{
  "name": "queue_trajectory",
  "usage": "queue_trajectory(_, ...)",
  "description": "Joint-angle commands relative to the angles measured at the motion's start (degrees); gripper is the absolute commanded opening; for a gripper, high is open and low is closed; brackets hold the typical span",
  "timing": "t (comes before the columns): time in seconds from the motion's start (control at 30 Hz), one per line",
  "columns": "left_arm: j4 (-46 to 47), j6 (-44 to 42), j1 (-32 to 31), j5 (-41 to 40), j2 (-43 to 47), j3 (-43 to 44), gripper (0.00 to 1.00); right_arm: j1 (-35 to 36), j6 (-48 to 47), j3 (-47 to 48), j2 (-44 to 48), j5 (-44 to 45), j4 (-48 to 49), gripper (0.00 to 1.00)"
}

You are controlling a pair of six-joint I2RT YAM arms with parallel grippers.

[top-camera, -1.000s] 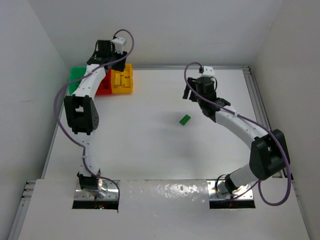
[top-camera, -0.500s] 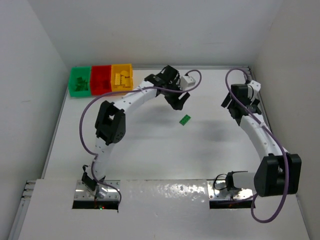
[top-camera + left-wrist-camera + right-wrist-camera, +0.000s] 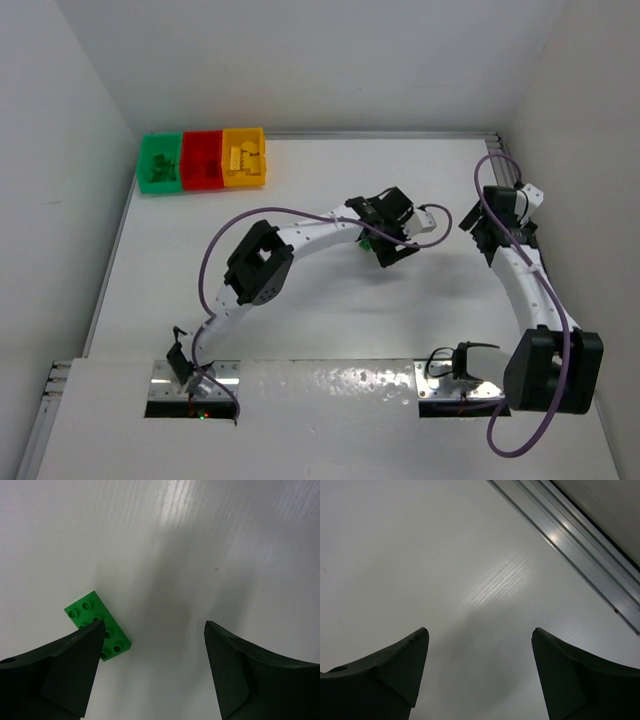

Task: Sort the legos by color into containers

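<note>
One green flat lego (image 3: 95, 622) lies on the white table, and part of its left side is hidden behind my left finger (image 3: 65, 670). My left gripper (image 3: 154, 626) is open just above the table, with the lego under its left fingertip rather than between the jaws. In the top view the left gripper (image 3: 386, 248) covers most of the lego (image 3: 366, 241). My right gripper (image 3: 479, 631) is open and empty over bare table near the right edge (image 3: 480, 226). The green bin (image 3: 158, 165), red bin (image 3: 203, 160) and yellow bin (image 3: 245, 157) stand joined at the back left, with small bricks inside.
An aluminium rail (image 3: 570, 545) runs along the table's right edge, close to the right gripper. White walls close in the table at the back and both sides. The left arm's purple cable (image 3: 260, 215) arcs over the middle of the table.
My left arm has swung from the bins to the middle and come down over the green lego. My right arm has drawn back to the right edge.
</note>
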State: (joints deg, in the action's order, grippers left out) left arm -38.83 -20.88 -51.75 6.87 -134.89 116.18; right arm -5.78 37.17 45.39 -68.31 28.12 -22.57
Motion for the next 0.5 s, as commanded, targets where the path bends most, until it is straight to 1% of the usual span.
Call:
queue_trajectory(0.0, 4.5, -0.2, 0.7, -9.8, -1.1, 0.1, 0.78, 0.2, -1.7, -0.4, 2.1, -1.3, 2.9, 0.82)
queue_trajectory(0.03, 5.2, -0.1, 0.6, -11.8, -1.1, 0.0, 0.78, 0.2, -1.9, -0.6, 2.5, -1.9, 3.0, 0.82)
queue_trajectory(0.07, 5.4, -0.1, 0.7, -12.1, -1.1, -0.1, 0.78, 0.2, -2.0, -0.9, 2.7, -2.4, 3.4, 0.81)
queue_trajectory(0.23, 6.8, 2.2, 0.8, -11.6, -1.5, -0.3, 0.78, 0.2, -1.7, -2.3, 3.4, -3.9, 4.6, 0.81)
queue_trajectory(0.33, 7.2, 3.7, 0.9, -13.4, -1.8, -0.4, 0.74, 0.2, -2.2, -2.5, 3.4, -4.9, 4.6, 0.80)
queue_trajectory(0.47, 5.5, 5.9, 2.5, -12.1, -1.9, 0.2, 0.71, 0.2, -2.6, -2.8, 4.2, -4.7, 4.7, 0.80)
